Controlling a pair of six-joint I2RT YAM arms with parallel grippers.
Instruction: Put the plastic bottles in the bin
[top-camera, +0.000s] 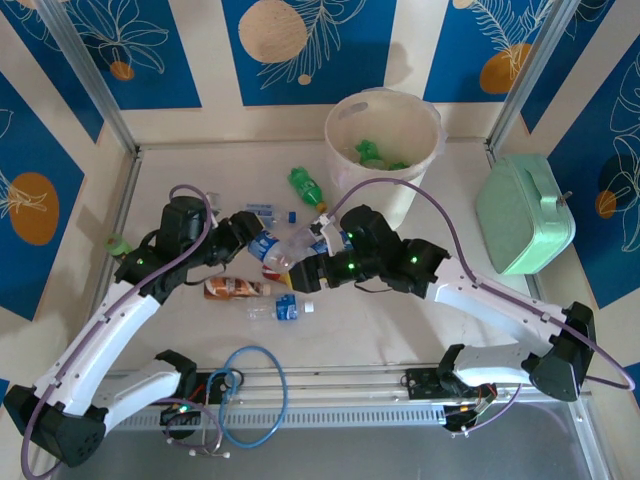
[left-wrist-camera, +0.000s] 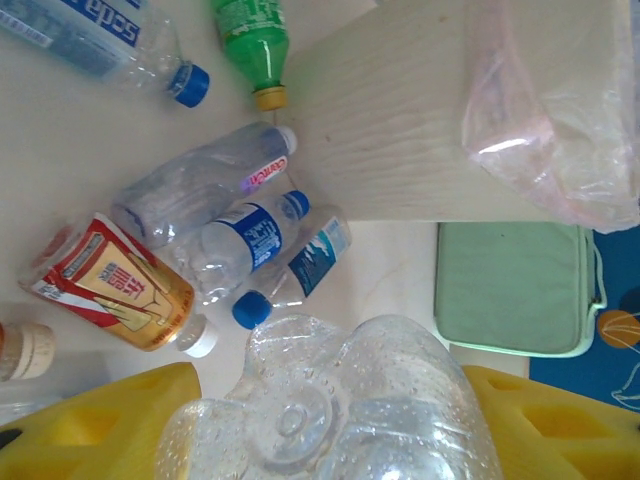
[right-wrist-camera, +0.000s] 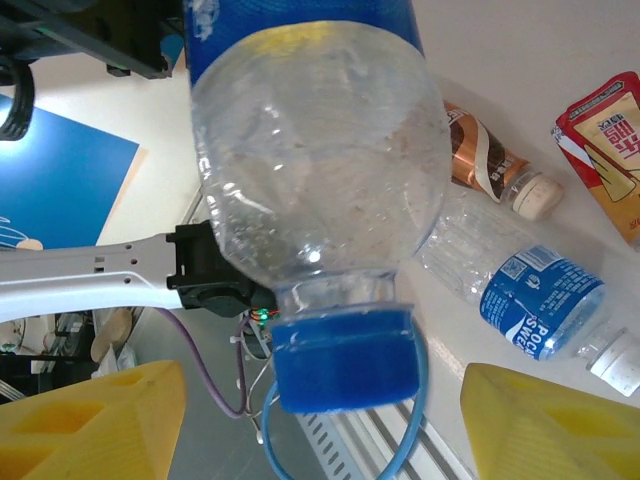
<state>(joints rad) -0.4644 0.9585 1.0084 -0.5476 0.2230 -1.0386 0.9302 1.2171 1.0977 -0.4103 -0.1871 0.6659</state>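
The table (top-camera: 200, 175) carries the bin (top-camera: 383, 140) at its far side. A green bottle (top-camera: 305, 187) lies just left of the bin, near its foot. A mint-green case (top-camera: 525, 213) sits to the bin's right, apart from it. Nearer than the bin and to its left lie a brown-labelled bottle (top-camera: 232, 289) and, beside that, a clear blue-labelled bottle (top-camera: 282, 310), both on their sides. Far left of the bin, by the table's edge, sits a small green thing (top-camera: 115, 243)

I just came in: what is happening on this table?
The left end effector grips a clear plastic bottle. The right end effector stands open around a clear, blue-capped plastic bottle (perhaps the same one). Green plastic bottles already lie in the tall pale round bin; several other bottles lie on the white table.
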